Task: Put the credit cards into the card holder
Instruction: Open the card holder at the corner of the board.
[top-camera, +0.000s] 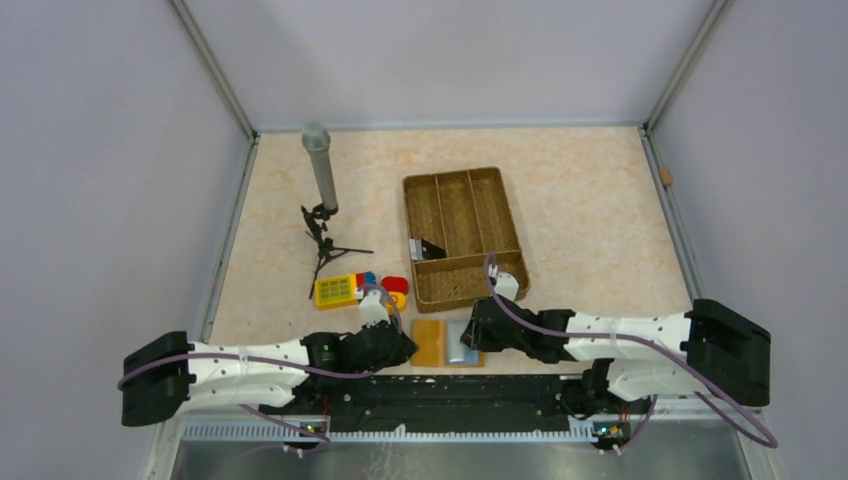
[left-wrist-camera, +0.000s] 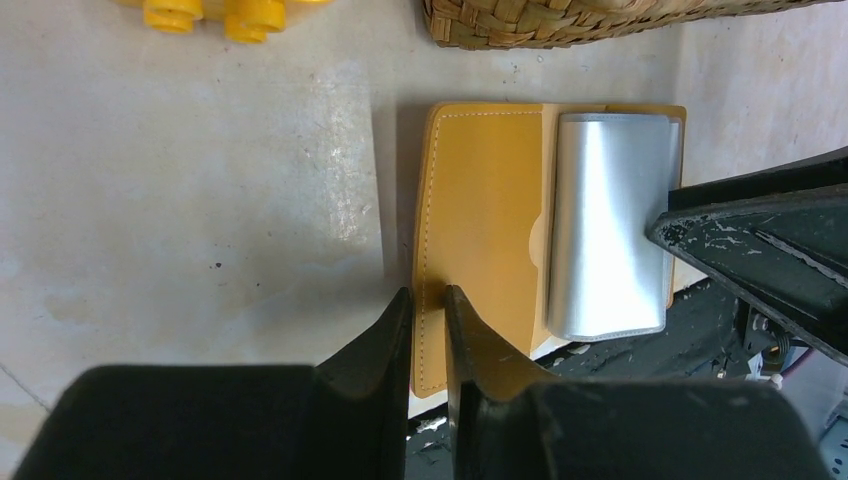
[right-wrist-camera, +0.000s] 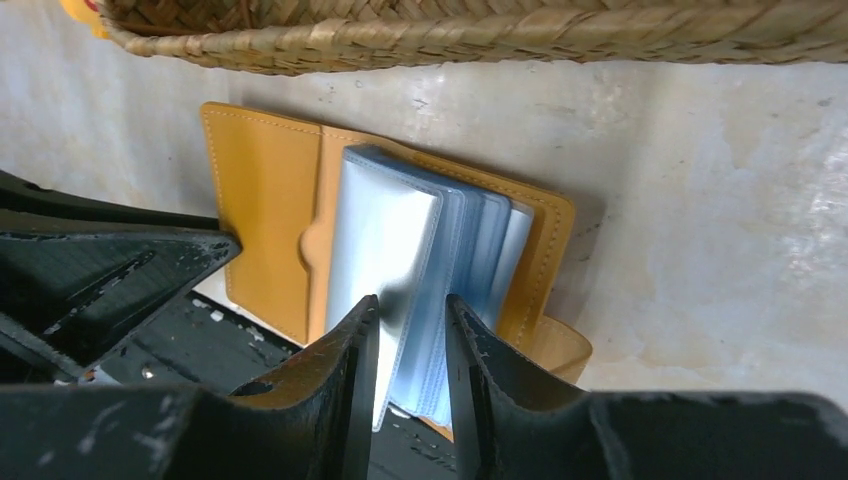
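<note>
The tan card holder (top-camera: 430, 342) (left-wrist-camera: 480, 200) (right-wrist-camera: 262, 200) lies open at the table's near edge, its fan of clear blue sleeves (left-wrist-camera: 610, 220) (right-wrist-camera: 395, 230) on the right half. My left gripper (top-camera: 405, 345) (left-wrist-camera: 428, 292) is shut on the left flap's outer edge. My right gripper (top-camera: 470, 335) (right-wrist-camera: 412, 300) stands narrowly open, with a few sleeves between its fingers. Flat dark and pale pieces (top-camera: 425, 248) in the woven tray may be the credit cards; I cannot tell for sure.
The woven divided tray (top-camera: 408, 215) (left-wrist-camera: 560, 25) (right-wrist-camera: 480, 35) stands just beyond the holder. A grey microphone on a small tripod (top-camera: 322, 190) is at the back left. A yellow toy (top-camera: 335, 290) and red and yellow pieces (top-camera: 395, 284) lie left of the tray.
</note>
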